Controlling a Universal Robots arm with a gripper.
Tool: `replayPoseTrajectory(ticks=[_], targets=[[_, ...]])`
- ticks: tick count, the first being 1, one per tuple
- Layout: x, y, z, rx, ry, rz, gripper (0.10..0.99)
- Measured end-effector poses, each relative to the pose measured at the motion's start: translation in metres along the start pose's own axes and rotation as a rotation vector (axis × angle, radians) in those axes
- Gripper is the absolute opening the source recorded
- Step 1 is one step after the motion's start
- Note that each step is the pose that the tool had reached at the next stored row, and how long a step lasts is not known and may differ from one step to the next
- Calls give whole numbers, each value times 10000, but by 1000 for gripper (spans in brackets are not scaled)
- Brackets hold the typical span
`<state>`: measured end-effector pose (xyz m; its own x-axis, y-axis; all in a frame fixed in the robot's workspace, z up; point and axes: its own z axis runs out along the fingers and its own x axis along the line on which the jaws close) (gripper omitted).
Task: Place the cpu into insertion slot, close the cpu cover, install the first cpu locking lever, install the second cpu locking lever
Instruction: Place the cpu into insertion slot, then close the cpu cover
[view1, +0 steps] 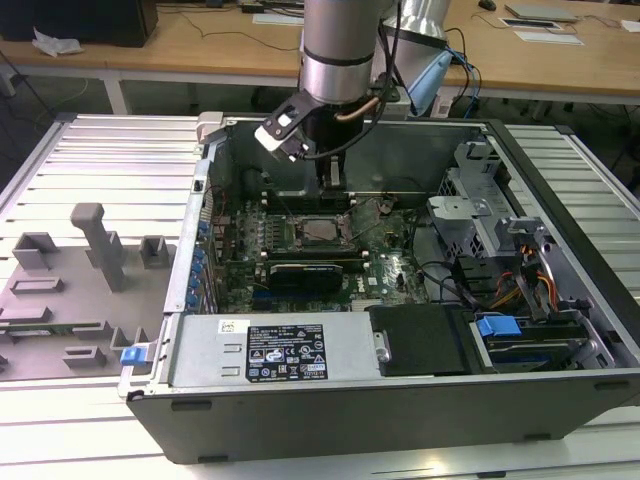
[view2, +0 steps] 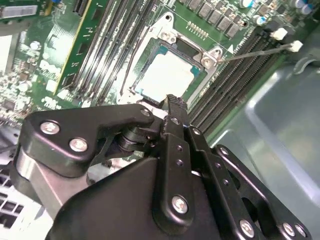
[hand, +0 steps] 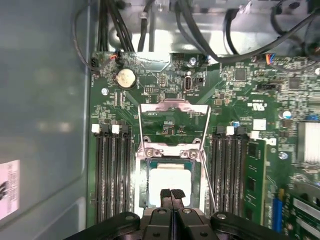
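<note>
Progress, as I judge it, is one step out of four. Cpu (hand: 170, 182) lies flat inside the slot (hand: 146, 175) with its pale top up, so the placing looks done. Cover (hand: 173, 106) is not closed: its frame is swung back from the slot on the hinge side, and the green board shows through its window. A thin lever (view2: 260, 51) stretches away from one corner of the slot, free and not hooked. A bent wire (view2: 127, 70) on the opposite side of the slot is probably the other lever, but I cannot say this for sure. Closing the cover and fastening both levers are left to do.

Gripper (hand: 171, 194) hangs well above the slot. Its fingers are pressed together and carry nothing. The tips are some way above the cpu; they do not touch it.
</note>
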<state>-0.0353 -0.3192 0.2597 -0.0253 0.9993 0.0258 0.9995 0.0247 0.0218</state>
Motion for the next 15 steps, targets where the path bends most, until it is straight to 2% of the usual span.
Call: replayPoseTrajectory(ticks=[2, 15], targets=[[2, 2, -82, -6, -6, 0, 106], [3, 2, -95, -6, -5, 0, 106]])
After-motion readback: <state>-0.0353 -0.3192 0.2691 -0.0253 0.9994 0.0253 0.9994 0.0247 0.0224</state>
